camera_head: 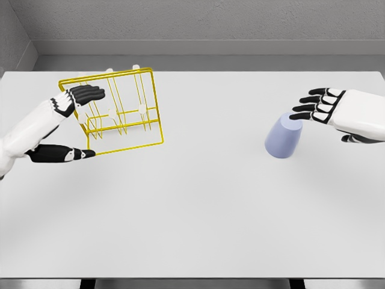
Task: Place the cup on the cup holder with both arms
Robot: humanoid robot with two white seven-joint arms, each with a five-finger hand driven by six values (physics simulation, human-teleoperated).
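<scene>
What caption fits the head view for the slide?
Left hand open beside the yellow wire cup holder; right hand open, fingertips at the lavender cup on the white table.

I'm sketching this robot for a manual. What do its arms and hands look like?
Both arms are smooth white shells. The left robot hand and right robot hand have black fingers with white segment plates; the left wrist shows a jagged black-and-white edge. No cables are visible.

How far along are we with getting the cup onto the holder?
Early stage. Nothing is placed yet: the lavender cup sits on the table, well apart from the yellow wire cup holder. In hand: the right robot hand reaches the cup's top with open fingers; the left robot hand brackets the holder. Grasping, carrying and placing remain.
</scene>
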